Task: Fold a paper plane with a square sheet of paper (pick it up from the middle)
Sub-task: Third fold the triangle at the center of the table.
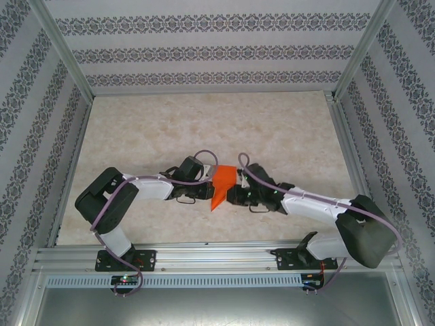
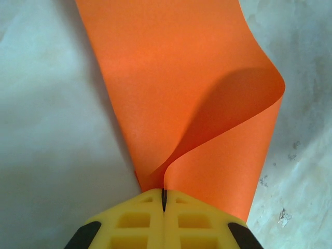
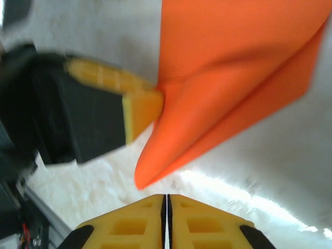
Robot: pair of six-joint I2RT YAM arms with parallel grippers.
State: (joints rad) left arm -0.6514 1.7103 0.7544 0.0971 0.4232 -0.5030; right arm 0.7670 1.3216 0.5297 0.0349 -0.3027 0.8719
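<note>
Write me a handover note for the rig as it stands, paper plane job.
Left tool: shut on the square sheet of paper.
Right tool: shut, empty, facing the sheet's pointed corner.
Sheet: between both arms over the table, bent over on itself, loosely.
Done: sheet gripped, first fold begun.
Left: crease it flat, fold nose and wings; no plane shape yet.

Pale beige marbled table (image 1: 204, 122), metal-framed, with an aluminium rail (image 1: 204, 255) along its near edge
</note>
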